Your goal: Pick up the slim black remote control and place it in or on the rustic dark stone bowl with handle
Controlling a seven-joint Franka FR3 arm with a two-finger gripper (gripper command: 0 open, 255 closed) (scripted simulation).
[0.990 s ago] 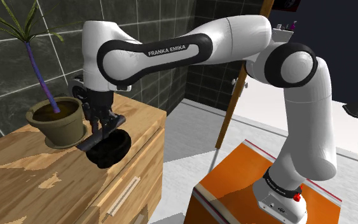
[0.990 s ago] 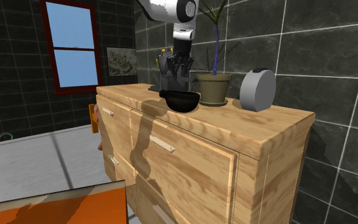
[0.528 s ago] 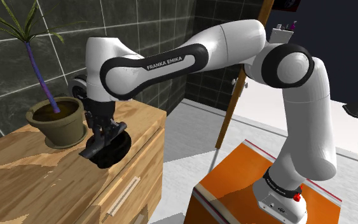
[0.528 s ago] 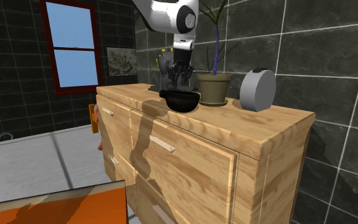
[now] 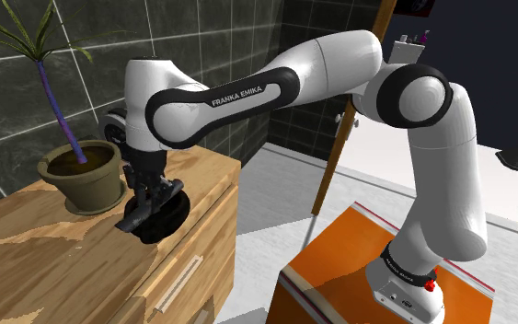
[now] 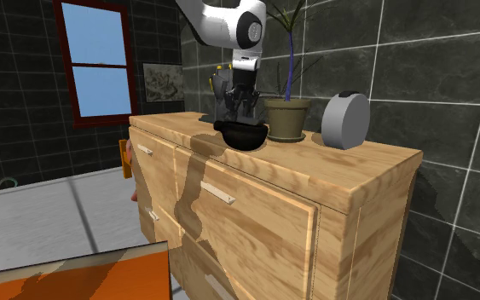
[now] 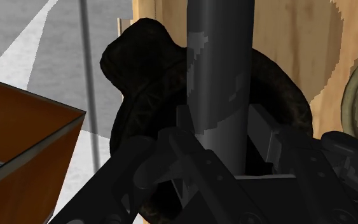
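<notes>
One second of lowering has brought my gripper (image 5: 149, 202) down close over the dark stone bowl (image 7: 142, 95), fingers clamped on the slim dark remote (image 7: 219, 83), so I judge release is near. The bowl sits at the wooden dresser (image 6: 315, 175) top's edge nearest my stand. Just beside it stands a potted plant (image 5: 86, 175), with a round grey object (image 6: 346, 121) farther along the back edge; neither blocks me.

1 remote (image 7: 219, 83), 1 bowl (image 7: 139, 79), 1 potted plant (image 5: 86, 175), 1 grey round object (image 6: 345, 121), 1 dresser (image 6: 332, 166), 1 window (image 6: 97, 60), 1 wall picture (image 6: 162, 83).
</notes>
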